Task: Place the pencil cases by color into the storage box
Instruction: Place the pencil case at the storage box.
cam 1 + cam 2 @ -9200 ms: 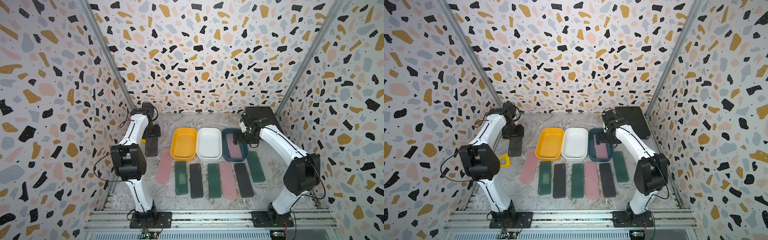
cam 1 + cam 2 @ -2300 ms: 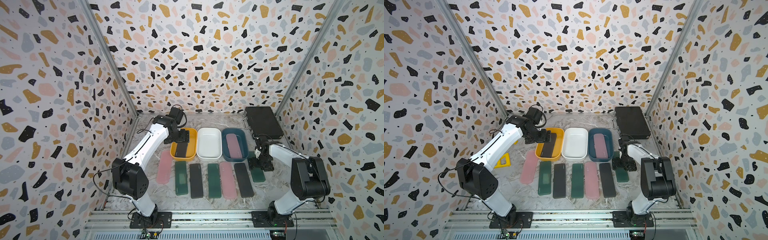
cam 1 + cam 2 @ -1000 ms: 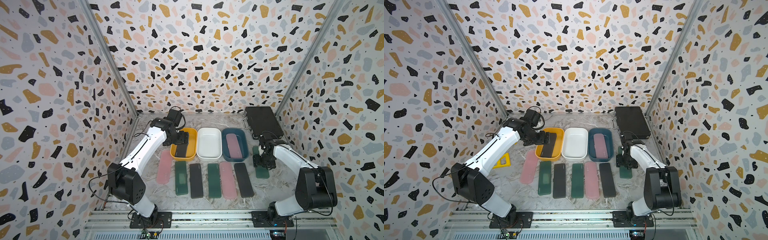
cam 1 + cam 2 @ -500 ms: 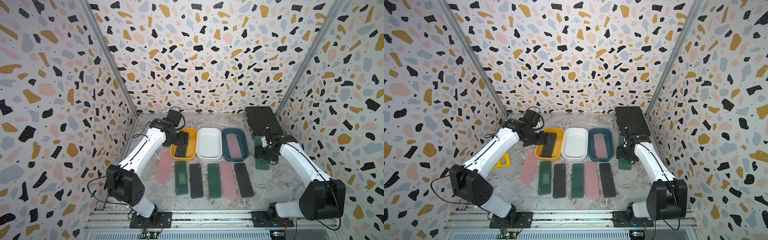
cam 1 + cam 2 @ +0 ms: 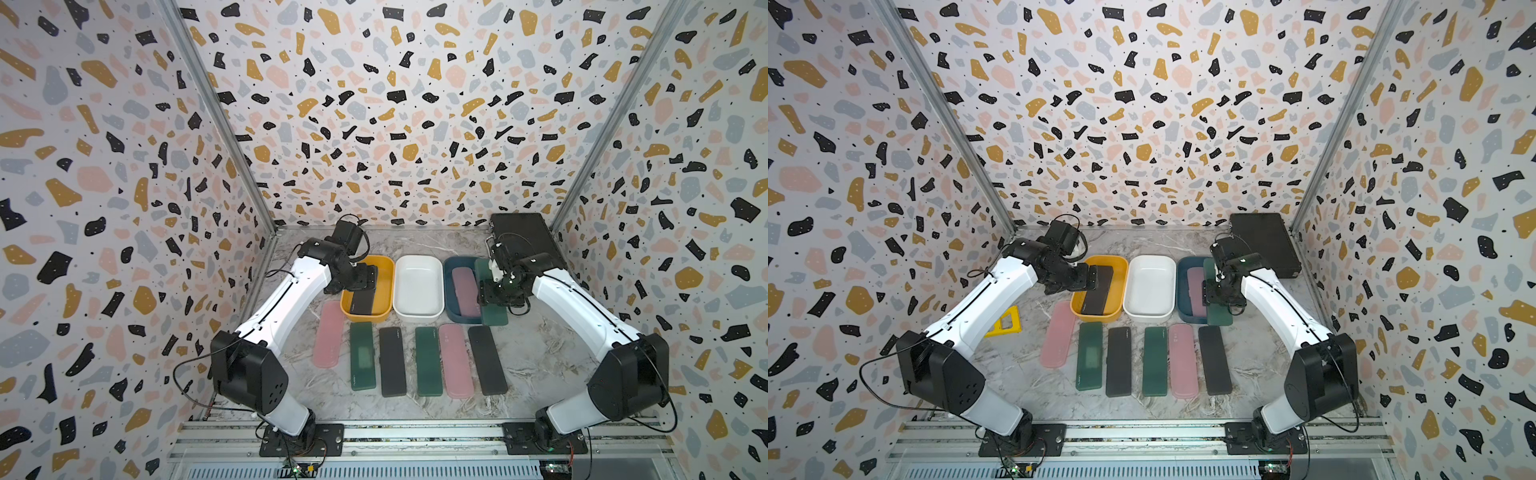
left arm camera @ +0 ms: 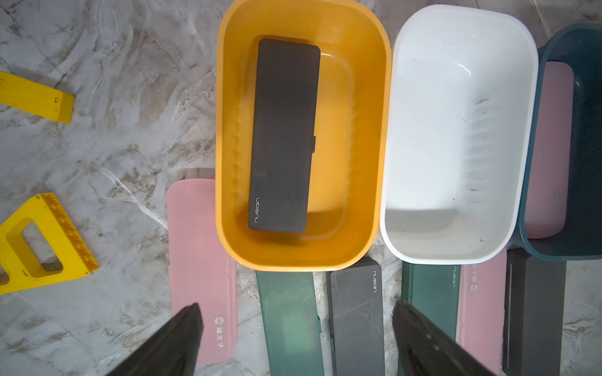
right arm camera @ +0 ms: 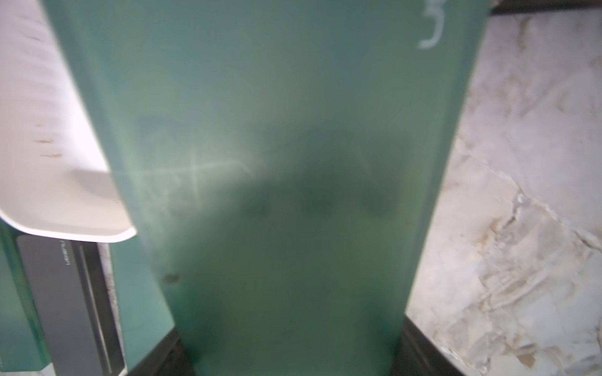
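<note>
Right wrist view: the right claw (image 7: 293, 355) grips a dark green pencil case (image 7: 277, 146) across its width, raised just beside the blue bin (image 5: 461, 318). With a pink case (image 5: 463, 286) there and a black case (image 6: 281, 136) in the yellow bin (image 6: 224, 162), the empty white bin (image 5: 417, 318) seems meant for green. The left claw (image 6: 294, 306) hangs wide open, holding nothing

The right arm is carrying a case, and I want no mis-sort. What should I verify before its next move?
1. Right pincer clamps the dark green flat pencil case: ok.
2. White oval plastic bin holds no case: ok.
3. Left pincer open, away from the white bin: ok.
4. Black flat pencil case lies inside the yellow plastic bin: ok.
5. Green case clears the dark blue plastic bin rim: cannot tell.
</note>
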### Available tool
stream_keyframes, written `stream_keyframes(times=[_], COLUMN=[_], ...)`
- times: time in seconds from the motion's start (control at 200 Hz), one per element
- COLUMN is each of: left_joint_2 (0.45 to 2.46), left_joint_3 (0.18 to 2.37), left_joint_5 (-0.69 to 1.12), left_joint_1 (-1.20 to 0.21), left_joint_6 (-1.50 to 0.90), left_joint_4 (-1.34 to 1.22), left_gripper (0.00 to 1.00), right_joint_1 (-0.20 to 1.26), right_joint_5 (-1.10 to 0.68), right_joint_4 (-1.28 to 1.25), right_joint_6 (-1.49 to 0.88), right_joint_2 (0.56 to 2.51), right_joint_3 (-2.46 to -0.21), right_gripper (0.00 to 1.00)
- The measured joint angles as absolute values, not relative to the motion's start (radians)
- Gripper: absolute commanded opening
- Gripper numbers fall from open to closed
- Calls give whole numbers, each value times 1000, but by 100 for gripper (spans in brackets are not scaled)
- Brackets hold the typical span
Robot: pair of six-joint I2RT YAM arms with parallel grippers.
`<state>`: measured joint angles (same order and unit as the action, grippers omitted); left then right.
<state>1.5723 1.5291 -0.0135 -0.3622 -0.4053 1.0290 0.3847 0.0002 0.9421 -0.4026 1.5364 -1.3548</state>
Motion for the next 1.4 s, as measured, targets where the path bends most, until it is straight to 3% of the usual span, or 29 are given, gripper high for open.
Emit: stream_keyframes(times=[0.611,1.402], left_joint_2=[1488,1433], left_joint_3=[1459,1414], left_joint_5=[-24,-24], left_joint_1=[-362,-362], left_joint_6=[-433,-461], left_joint_4=[1045,1044], left_gripper=[95,96], right_joint_1=[608,654], right_joint_5=[30,75], right_joint_4=[905,883], right_joint_6=[-544,-648], right_joint_2=[1816,2055], right_joint_3=[-1626,-1840], right_gripper=[57,57])
